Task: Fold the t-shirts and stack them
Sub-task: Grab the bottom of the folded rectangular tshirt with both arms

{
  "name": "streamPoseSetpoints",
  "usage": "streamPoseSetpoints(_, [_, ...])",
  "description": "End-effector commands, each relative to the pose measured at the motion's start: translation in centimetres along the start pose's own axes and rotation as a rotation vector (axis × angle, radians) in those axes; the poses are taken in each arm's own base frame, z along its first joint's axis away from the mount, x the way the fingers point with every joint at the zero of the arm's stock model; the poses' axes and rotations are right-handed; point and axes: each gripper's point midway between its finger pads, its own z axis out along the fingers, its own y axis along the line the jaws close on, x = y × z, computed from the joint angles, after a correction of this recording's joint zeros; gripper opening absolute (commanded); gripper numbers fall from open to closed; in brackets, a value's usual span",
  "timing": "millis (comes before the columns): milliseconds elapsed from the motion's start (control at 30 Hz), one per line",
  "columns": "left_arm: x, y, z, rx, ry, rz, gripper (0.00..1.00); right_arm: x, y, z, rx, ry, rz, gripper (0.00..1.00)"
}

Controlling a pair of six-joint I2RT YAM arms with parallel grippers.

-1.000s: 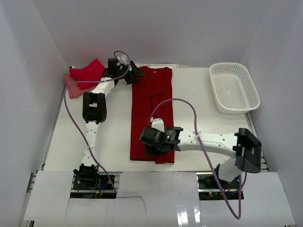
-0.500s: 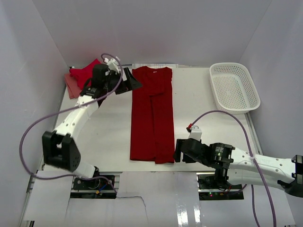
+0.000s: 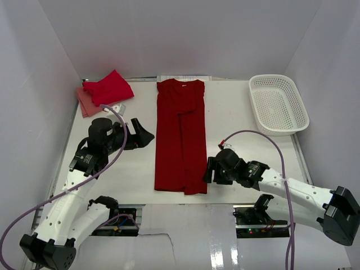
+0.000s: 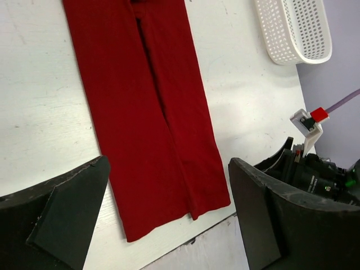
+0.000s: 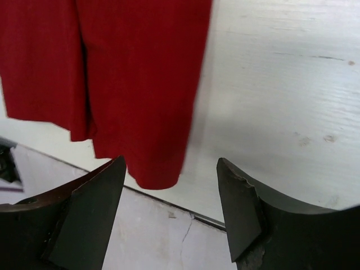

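Note:
A dark red t-shirt (image 3: 181, 138) lies flat in the middle of the table, folded lengthwise into a long strip, collar at the far end. It also shows in the left wrist view (image 4: 146, 107) and its near hem shows in the right wrist view (image 5: 124, 73). A folded red shirt (image 3: 108, 87) rests on a pink one (image 3: 86, 104) at the far left corner. My left gripper (image 3: 140, 135) is open and empty, left of the strip's middle. My right gripper (image 3: 210, 170) is open and empty, just right of the strip's near hem.
A white plastic basket (image 3: 278, 104) stands at the far right; it also shows in the left wrist view (image 4: 292, 28). The table's near edge (image 3: 185, 198) runs just below the shirt's hem. White walls enclose the table on three sides.
My left arm has pulled back from the shirt's far collar to beside its middle. My right gripper has come off the near hem, swung right, then edged back towards the hem.

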Motion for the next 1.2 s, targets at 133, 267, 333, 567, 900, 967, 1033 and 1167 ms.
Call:
streamPoseSetpoints(133, [4.7, 4.2, 0.8, -0.188, 0.193, -0.05, 0.98, -1.1, 4.7, -0.1, -0.372, 0.066, 0.035, 0.65])
streamPoseSetpoints(267, [6.9, 3.6, 1.0, -0.099, 0.168, -0.072, 0.98, 0.7, 4.1, 0.5, -0.4, 0.133, 0.077, 0.64])
streamPoseSetpoints(333, [5.4, 2.4, 0.2, -0.074, 0.115, -0.082, 0.98, 1.5, 3.5, 0.9, -0.389, 0.152, 0.099, 0.64])
streamPoseSetpoints(567, [9.0, 2.2, 2.3, -0.057, 0.187, -0.101, 0.98, 3.1, 1.9, 1.9, -0.342, 0.188, 0.106, 0.64])
streamPoseSetpoints(900, [21.1, 3.1, 3.3, -0.153, 0.331, -0.039, 0.98, 2.8, 1.4, 1.8, -0.299, 0.187, 0.07, 0.64])
streamPoseSetpoints(967, [22.5, 2.2, 2.5, -0.126, 0.307, -0.01, 0.98, 2.5, 1.3, 1.7, -0.284, 0.18, 0.051, 0.64])
streamPoseSetpoints(1033, [22.7, 0.9, 1.9, -0.062, 0.286, -0.003, 0.98, 2.4, 1.2, 1.7, -0.278, 0.173, 0.047, 0.64])
streamPoseSetpoints(1167, [24.8, 1.1, 1.6, -0.077, 0.306, -0.003, 0.98, 1.8, 1.6, 1.6, -0.281, 0.16, 0.033, 0.64])
